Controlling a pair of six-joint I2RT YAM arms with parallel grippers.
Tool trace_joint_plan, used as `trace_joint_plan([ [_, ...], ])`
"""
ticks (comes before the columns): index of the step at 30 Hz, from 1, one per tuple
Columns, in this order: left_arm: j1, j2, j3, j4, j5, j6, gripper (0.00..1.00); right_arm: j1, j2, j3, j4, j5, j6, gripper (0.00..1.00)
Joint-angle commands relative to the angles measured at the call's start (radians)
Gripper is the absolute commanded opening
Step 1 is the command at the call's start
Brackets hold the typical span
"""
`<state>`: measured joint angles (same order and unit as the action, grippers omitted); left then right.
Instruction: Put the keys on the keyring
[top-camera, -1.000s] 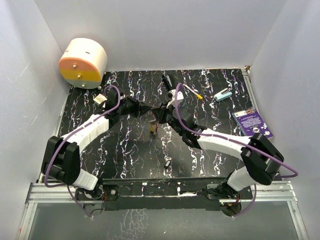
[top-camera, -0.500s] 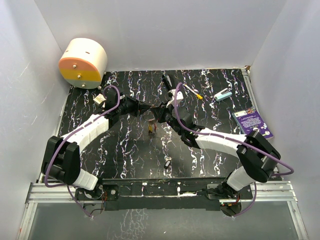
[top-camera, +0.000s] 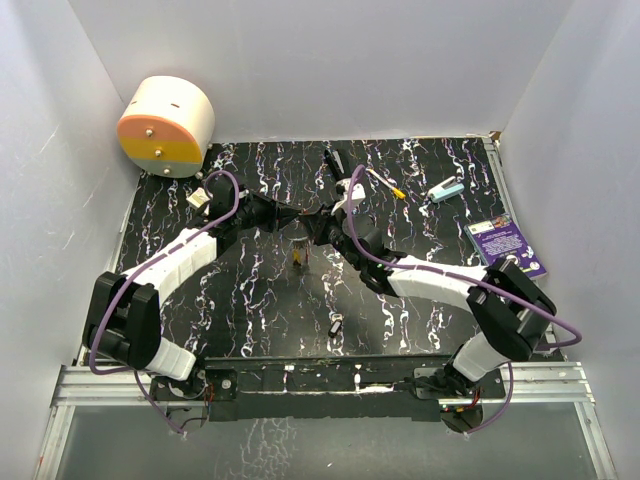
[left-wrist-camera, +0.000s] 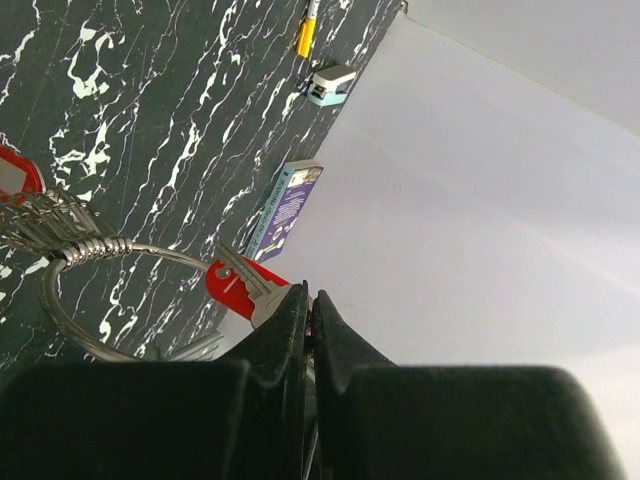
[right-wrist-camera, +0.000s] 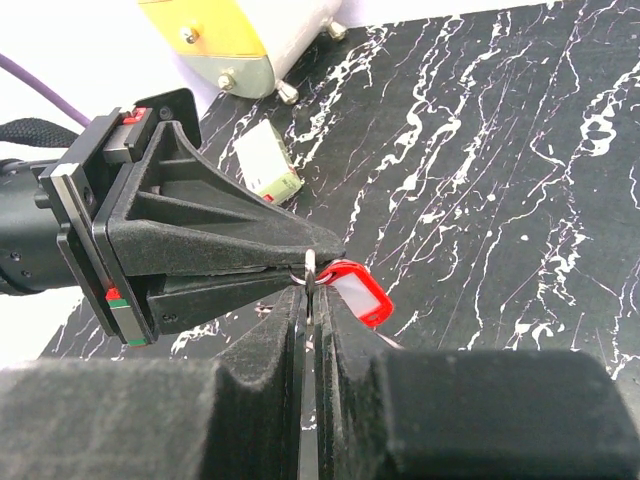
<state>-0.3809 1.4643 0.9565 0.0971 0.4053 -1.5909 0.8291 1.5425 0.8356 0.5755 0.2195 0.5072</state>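
Note:
Above the middle of the table my two grippers meet tip to tip. In the left wrist view the silver keyring (left-wrist-camera: 95, 347) carries several bunched keys (left-wrist-camera: 45, 222) and a red-headed key (left-wrist-camera: 236, 284). My left gripper (left-wrist-camera: 308, 298) is shut on that red key's blade. My right gripper (right-wrist-camera: 312, 290) is shut on the keyring's wire (right-wrist-camera: 310, 265), with a red tag (right-wrist-camera: 356, 294) hanging just beyond it. From above, the left gripper (top-camera: 298, 215) and right gripper (top-camera: 313, 222) touch, and the keys (top-camera: 298, 256) dangle below them. One loose key (top-camera: 336, 325) lies on the table nearer the bases.
A round white and orange device (top-camera: 166, 126) stands at the far left corner, a small white block (top-camera: 200, 198) beside it. A black bar (top-camera: 334, 160), a white stick with a yellow tip (top-camera: 385, 184), a teal object (top-camera: 447, 189) and a purple booklet (top-camera: 505, 246) lie far right.
Both grippers have barely moved, and the dangling keys have swung a little left. Both grips are the same.

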Motion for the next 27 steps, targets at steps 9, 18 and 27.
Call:
trace_joint_plan([
  [9, -0.027, -0.035, 0.036, 0.087, 0.082, -0.081, 0.0, 0.013, 0.091, 0.014, 0.081, -0.114, 0.034, 0.08],
  [18, -0.025, -0.029, 0.021, 0.127, 0.069, -0.042, 0.0, 0.013, 0.053, -0.018, 0.057, -0.112, 0.042, 0.08],
  [27, 0.013, -0.011, -0.096, 0.127, 0.097, 0.312, 0.79, 0.002, -0.048, 0.002, -0.234, -0.088, 0.029, 0.08],
])
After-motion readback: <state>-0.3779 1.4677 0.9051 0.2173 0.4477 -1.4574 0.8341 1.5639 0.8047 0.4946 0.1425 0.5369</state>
